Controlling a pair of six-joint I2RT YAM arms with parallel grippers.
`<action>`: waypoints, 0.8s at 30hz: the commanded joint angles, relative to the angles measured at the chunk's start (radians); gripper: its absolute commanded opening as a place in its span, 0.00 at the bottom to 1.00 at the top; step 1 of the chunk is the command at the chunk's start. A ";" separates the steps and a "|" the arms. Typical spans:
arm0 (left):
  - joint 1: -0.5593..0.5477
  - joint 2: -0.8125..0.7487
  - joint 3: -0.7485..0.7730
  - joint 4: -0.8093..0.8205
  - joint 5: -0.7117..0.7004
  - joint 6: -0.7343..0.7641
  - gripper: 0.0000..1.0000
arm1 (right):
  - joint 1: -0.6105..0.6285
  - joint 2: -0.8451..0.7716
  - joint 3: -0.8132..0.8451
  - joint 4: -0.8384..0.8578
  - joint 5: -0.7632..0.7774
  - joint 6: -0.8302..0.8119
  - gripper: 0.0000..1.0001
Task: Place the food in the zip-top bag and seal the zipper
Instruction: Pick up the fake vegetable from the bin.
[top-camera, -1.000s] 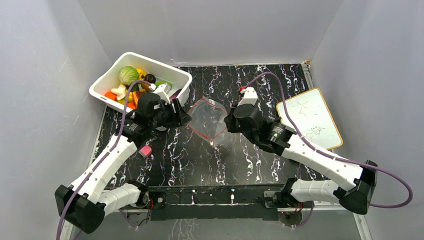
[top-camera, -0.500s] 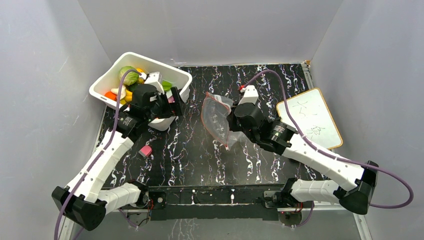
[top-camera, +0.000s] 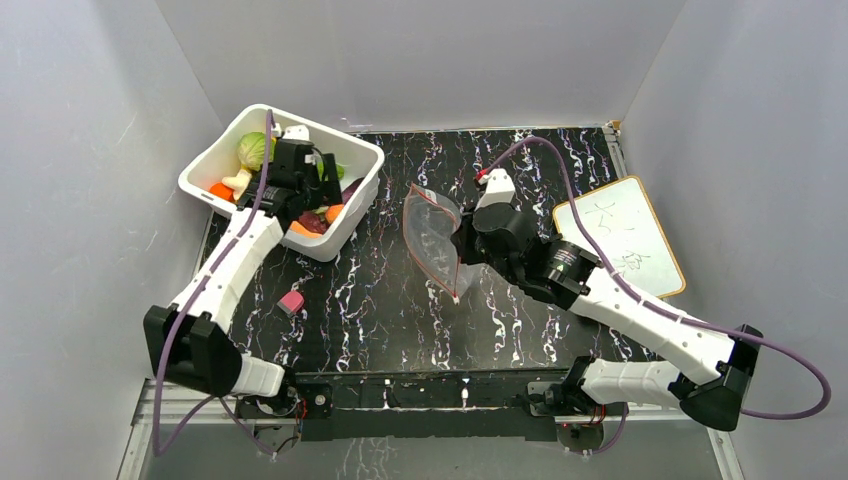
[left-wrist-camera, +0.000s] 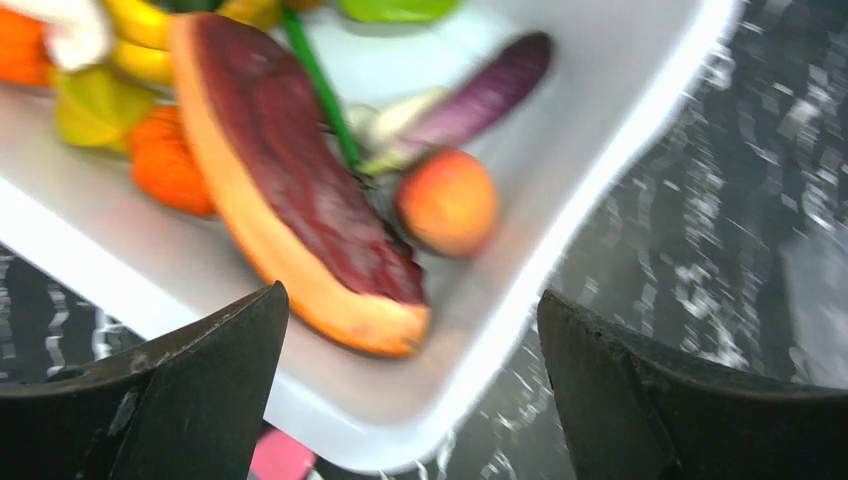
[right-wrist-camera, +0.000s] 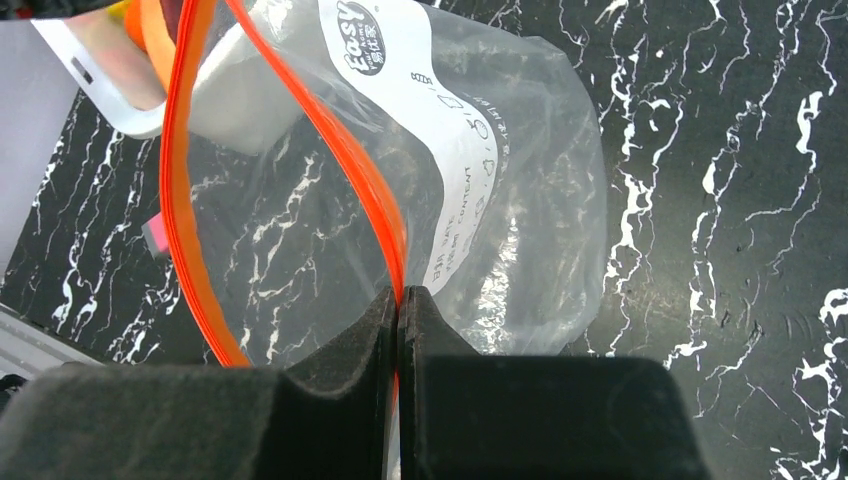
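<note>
The left jaws are hanging wide open over the white bin (top-camera: 222, 152), where the food (left-wrist-camera: 290, 190) is lying. The right jaws are squeezing shut on the zipper (right-wrist-camera: 185, 200) of the zip-top bag (top-camera: 432, 235), holding it up with its mouth gaping. The left jaws should be closing around just one piece, like the small orange ball (left-wrist-camera: 447, 200), not the bin wall. A pink block (top-camera: 291, 302) and a white board (top-camera: 620, 235) are lying nearby, not blocking.
</note>
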 joint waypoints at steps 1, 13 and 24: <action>0.086 0.053 0.039 0.119 -0.149 0.150 0.95 | -0.001 0.021 0.080 0.038 -0.026 -0.029 0.00; 0.230 0.396 0.198 0.377 -0.256 0.486 0.98 | -0.002 0.114 0.167 0.010 -0.024 -0.063 0.00; 0.324 0.603 0.356 0.486 -0.183 0.542 0.98 | -0.002 0.137 0.206 0.005 0.011 -0.049 0.00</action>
